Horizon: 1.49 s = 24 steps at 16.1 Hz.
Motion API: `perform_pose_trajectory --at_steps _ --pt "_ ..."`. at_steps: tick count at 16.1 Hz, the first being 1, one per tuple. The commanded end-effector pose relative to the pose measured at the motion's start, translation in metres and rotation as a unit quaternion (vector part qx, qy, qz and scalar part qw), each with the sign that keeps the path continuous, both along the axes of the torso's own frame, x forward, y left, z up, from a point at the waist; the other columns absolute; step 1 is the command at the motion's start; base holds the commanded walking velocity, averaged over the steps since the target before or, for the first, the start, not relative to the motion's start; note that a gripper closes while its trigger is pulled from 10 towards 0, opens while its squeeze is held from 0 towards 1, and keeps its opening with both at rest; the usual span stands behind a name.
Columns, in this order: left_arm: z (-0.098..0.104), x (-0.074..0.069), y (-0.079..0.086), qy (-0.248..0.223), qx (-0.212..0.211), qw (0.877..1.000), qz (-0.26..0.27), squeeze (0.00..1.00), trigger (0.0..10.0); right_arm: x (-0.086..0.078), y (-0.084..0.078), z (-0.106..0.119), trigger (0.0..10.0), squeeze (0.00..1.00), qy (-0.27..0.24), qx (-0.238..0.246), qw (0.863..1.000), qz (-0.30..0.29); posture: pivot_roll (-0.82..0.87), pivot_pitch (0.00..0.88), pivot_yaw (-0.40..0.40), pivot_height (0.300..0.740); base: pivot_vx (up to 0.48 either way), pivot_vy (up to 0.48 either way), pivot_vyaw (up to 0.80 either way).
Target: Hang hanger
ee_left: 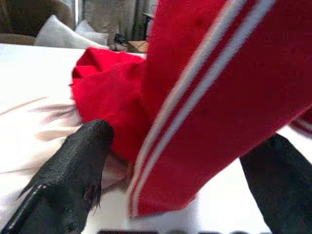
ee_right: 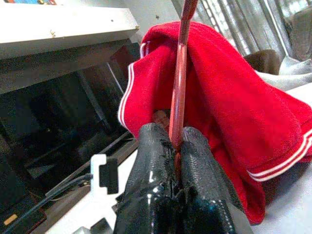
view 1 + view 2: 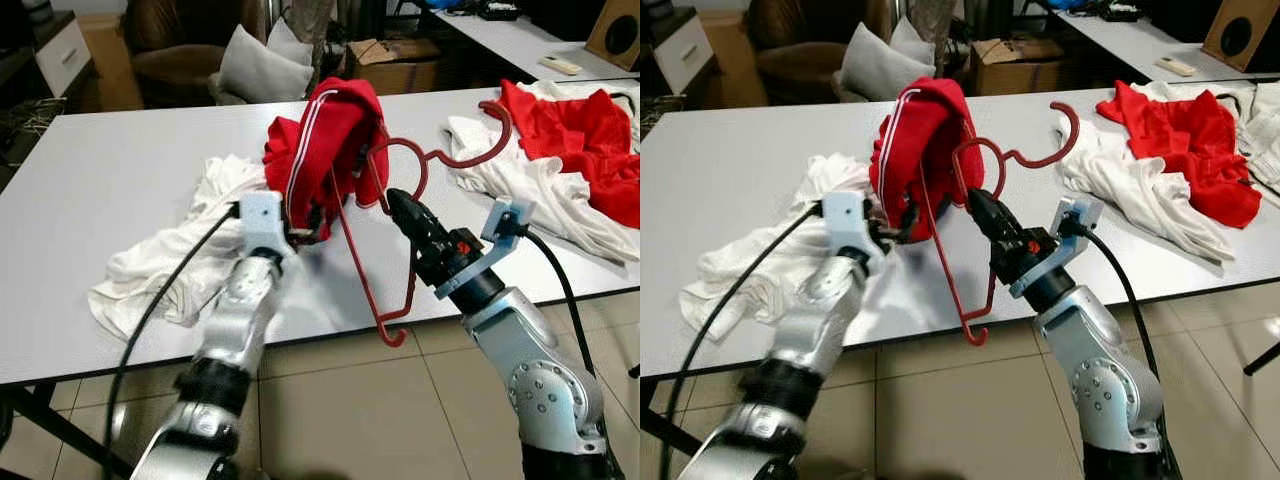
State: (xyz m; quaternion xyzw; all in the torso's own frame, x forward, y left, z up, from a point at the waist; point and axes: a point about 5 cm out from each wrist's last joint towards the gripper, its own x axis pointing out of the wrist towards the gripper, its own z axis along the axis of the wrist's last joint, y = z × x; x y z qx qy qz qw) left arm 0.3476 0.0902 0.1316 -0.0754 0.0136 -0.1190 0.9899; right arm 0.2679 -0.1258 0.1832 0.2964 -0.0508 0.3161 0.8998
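**Over the white table: red hanger clamped, red garment draped on it**

At centre of the white rectangular table (image 3: 120, 170), thin red wire hanger (image 3: 385, 255) held up tilted, one end hanging past the table's near edge at 6 o'clock, hook (image 3: 478, 140) curling toward 2 o'clock. Right gripper (image 3: 398, 205) clenched on the hanger wire; right wrist view shows both black fingers (image 2: 151, 161) pressed together with the red wire (image 2: 180, 83) pinched between them. Red knit garment with white stripes (image 3: 325, 150) draped over the hanger's upper end, bunched, at 11 o'clock of the right gripper. Left gripper (image 3: 305, 235) just under that garment's lower edge, fingers spread apart with the striped cloth (image 1: 204, 112) between them; contact with the cloth cannot be told. Crumpled white cloth (image 3: 170, 260) lying on the table at 9 o'clock of the left gripper, touching the red garment's side. Second heap of red and white clothes (image 3: 570, 150) at 3 o'clock on the table, well apart from the held garment. Grey cushion (image 3: 255, 65) on a brown armchair (image 3: 180, 50) beyond the table's far edge at 12 o'clock.
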Motion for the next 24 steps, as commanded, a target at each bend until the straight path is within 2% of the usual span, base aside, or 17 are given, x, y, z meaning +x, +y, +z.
perform_pose_trajectory --at_steps 1,7,13,15,17,18,19,21,23,24 --pt "0.002 0.004 0.004 -0.001 -0.002 1.0 0.012 0.0 0.0 0.002 0.002 0.008 10.0 0.0 -0.017 0.007 1.0 0.011 -0.15 0.0 0.012 0.74 0.0 0.0 0.0" --pt "-0.004 0.005 0.016 0.005 -0.002 1.0 0.022 0.0 0.0 0.001 0.001 0.007 10.0 0.0 -0.017 0.008 1.0 0.004 -0.15 0.0 0.019 0.74 0.0 0.0 0.0" --pt "-0.005 0.002 0.018 -0.005 0.004 1.0 -0.006 0.0 0.0 0.001 -0.001 0.005 10.0 0.0 -0.013 0.011 1.0 -0.008 -0.15 0.0 0.024 0.74 0.0 0.0 0.0" --pt "0.001 -0.002 0.022 -0.022 0.024 0.999 -0.034 0.0 0.0 0.003 -0.007 0.003 10.0 0.0 -0.008 0.014 0.999 -0.033 -0.14 0.0 0.029 0.74 0.0 0.0 0.0" --pt "0.008 -0.004 0.034 -0.042 0.073 0.995 -0.046 0.0 0.0 0.009 -0.018 0.0 10.0 0.0 0.007 0.02 0.997 -0.078 -0.13 0.0 0.034 0.74 0.0 0.0 0.0" --pt "0.027 -0.004 0.056 -0.067 0.117 0.99 -0.04 0.0 0.0 0.011 -0.032 -0.01 10.0 0.0 0.03 0.013 0.992 -0.119 -0.11 0.0 0.038 0.74 0.0 0.0 0.0" --pt "0.036 -0.003 0.063 -0.079 0.14 0.986 -0.042 0.0 0.0 0.012 -0.036 -0.014 10.0 0.0 0.039 0.007 0.99 -0.133 -0.11 0.0 0.038 0.74 0.0 0.0 0.0" --pt "0.076 0.0 0.083 -0.119 0.212 0.968 -0.058 0.0 0.0 0.011 -0.056 -0.029 10.0 0.0 0.076 0.015 0.976 -0.205 -0.08 0.0 0.057 0.74 0.0 0.0 0.0" --pt "0.108 0.003 0.087 -0.152 0.249 0.954 -0.071 0.0 0.0 0.01 -0.062 -0.038 10.0 0.0 0.105 0.03 0.968 -0.227 -0.07 0.0 0.078 0.74 0.0 0.0 0.0" --pt "0.128 0.006 0.082 -0.169 0.266 0.945 -0.094 0.0 0.0 0.008 -0.056 -0.045 10.0 0.0 0.117 0.02 0.971 -0.209 -0.06 0.0 0.096 0.74 0.0 0.0 0.0"
